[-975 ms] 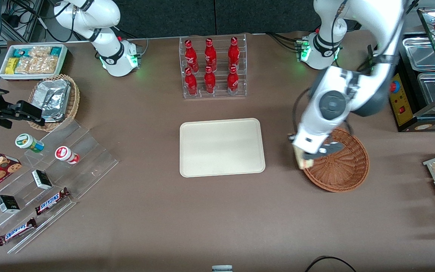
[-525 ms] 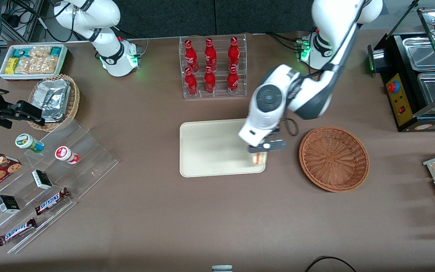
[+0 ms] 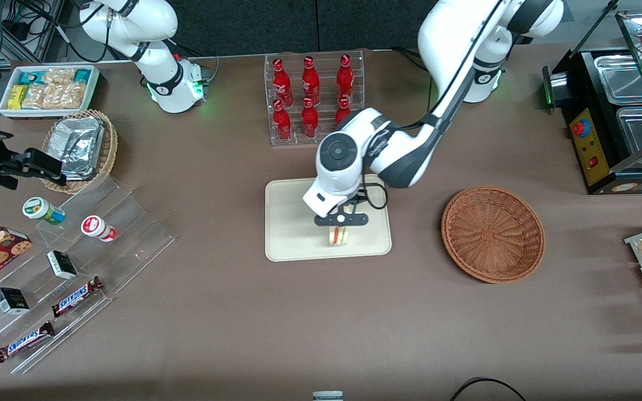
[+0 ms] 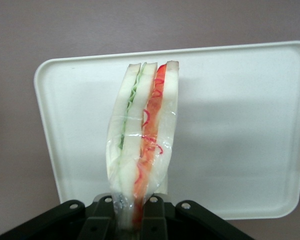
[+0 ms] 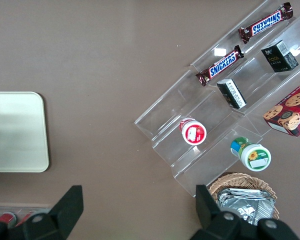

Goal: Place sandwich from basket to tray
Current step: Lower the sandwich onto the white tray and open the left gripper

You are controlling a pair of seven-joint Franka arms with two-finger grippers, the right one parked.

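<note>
My left gripper (image 3: 339,225) hangs over the cream tray (image 3: 293,234), shut on the sandwich (image 3: 338,235). The sandwich (image 4: 142,140) is a wrapped wedge of white bread with green, orange and red filling, pinched at its narrow end between the black fingers (image 4: 155,217) of the gripper (image 4: 134,220). It hangs above the tray (image 4: 230,130), over the half nearer the front camera; whether it touches the tray I cannot tell. The reddish-brown wicker basket (image 3: 492,234) stands empty beside the tray, toward the working arm's end of the table.
A clear rack of red bottles (image 3: 312,100) stands farther from the camera than the tray. Toward the parked arm's end are a clear stepped shelf with snacks (image 3: 64,262), a tan basket of foil packets (image 3: 81,149) and a white bin (image 3: 48,89). A black warmer (image 3: 622,111) stands near the working arm.
The gripper has carried the sandwich out of the basket and across to the tray's middle. The basket is left empty.
</note>
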